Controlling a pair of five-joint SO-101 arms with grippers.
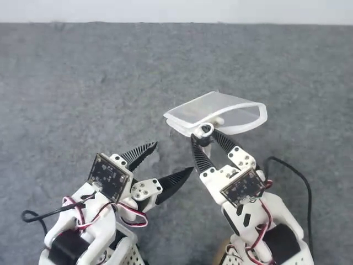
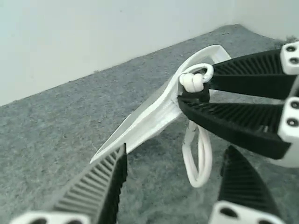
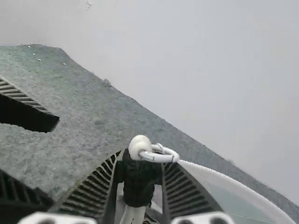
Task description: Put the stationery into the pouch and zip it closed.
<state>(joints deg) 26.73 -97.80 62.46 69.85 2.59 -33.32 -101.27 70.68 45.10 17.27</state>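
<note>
Pouch seen right of centre on grey table, near edge raised, zip pull clamped there between right gripper fingers, cord loop hung beneath, left gripper spread wide, nothing held, near left of pouch.

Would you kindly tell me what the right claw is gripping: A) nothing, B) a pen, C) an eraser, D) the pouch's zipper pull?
D: the right claw is shut on the black zipper pull at the edge of the pouch, while the left claw is open.
</note>
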